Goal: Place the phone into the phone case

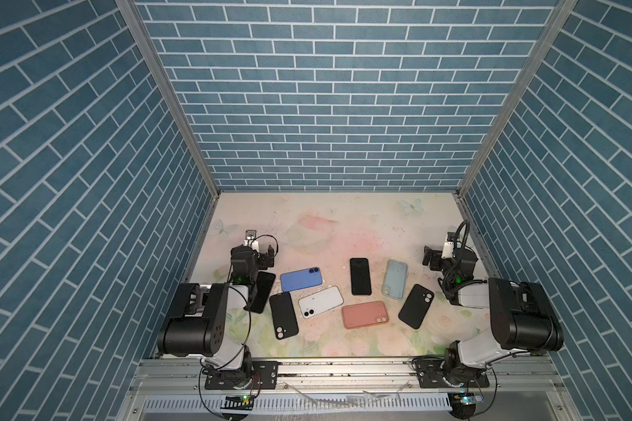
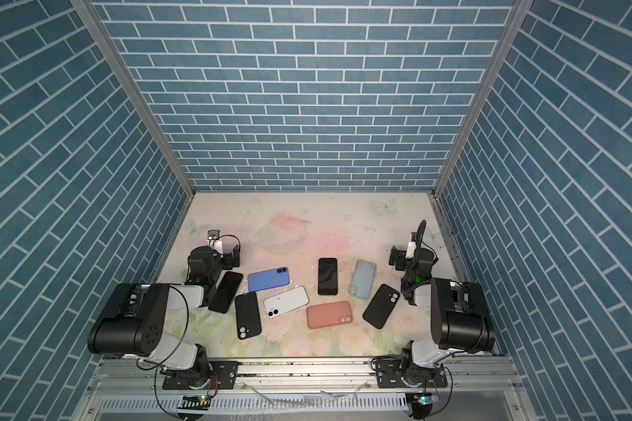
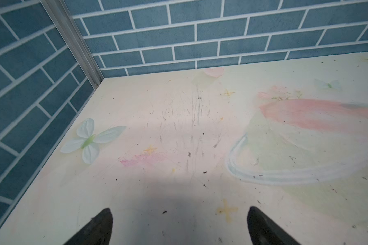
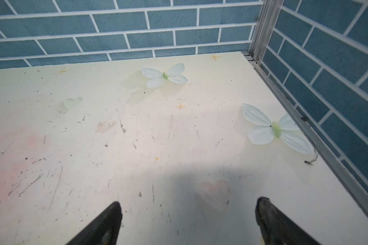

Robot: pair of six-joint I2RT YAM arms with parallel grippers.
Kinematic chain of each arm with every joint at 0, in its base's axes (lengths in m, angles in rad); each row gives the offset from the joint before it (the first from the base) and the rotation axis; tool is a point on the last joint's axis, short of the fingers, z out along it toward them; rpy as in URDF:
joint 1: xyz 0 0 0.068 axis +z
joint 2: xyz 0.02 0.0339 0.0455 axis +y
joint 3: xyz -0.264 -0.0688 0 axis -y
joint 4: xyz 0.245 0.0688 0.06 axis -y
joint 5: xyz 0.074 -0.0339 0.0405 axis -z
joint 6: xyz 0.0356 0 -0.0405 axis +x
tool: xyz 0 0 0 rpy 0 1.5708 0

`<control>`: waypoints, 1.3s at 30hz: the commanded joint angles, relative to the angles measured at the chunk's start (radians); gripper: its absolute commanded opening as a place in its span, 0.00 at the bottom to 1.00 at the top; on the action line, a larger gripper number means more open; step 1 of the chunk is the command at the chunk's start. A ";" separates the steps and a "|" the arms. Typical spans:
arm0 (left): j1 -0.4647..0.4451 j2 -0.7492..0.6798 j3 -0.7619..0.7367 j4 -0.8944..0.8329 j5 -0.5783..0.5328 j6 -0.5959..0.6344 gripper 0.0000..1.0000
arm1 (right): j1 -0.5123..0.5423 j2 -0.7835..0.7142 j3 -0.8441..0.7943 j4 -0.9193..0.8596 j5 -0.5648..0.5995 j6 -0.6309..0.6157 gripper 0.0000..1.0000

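Note:
Several phones and cases lie flat mid-table in both top views. A black phone [image 1: 360,276] lies screen up, with a pale blue phone case [image 1: 394,279] and a black case [image 1: 416,306] to its right. A blue phone [image 1: 301,279] and a white phone [image 1: 320,301] lie face down. A salmon case [image 1: 365,314] and another black case [image 1: 284,320] lie nearer the front. My left gripper [image 1: 270,253] [image 3: 180,214] and right gripper [image 1: 428,257] [image 4: 188,206] hover open and empty over bare table, behind the items. Neither wrist view shows a phone or case.
A second dark phone [image 1: 261,291] lies partly under my left arm. Blue brick walls with metal corner posts [image 3: 77,42] [image 4: 261,27] close in the printed floral table [image 1: 343,226] on three sides. A metal rail [image 1: 343,371] runs along the front.

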 commanded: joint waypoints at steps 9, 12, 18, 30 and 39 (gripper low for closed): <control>-0.003 0.003 -0.001 0.018 -0.009 0.008 1.00 | 0.001 0.004 0.009 0.013 -0.015 0.004 0.99; -0.004 0.003 -0.001 0.018 -0.011 0.008 1.00 | 0.001 0.002 0.009 0.013 -0.015 0.004 0.99; -0.003 0.003 -0.001 0.018 -0.011 0.008 1.00 | 0.001 0.001 0.008 0.015 -0.012 0.005 0.99; -0.003 -0.016 0.016 -0.027 -0.032 -0.001 1.00 | 0.001 -0.145 0.015 -0.117 0.024 0.010 0.99; -0.004 -0.009 0.017 -0.024 -0.041 -0.003 1.00 | 0.001 -0.159 -0.026 -0.054 0.028 0.019 0.99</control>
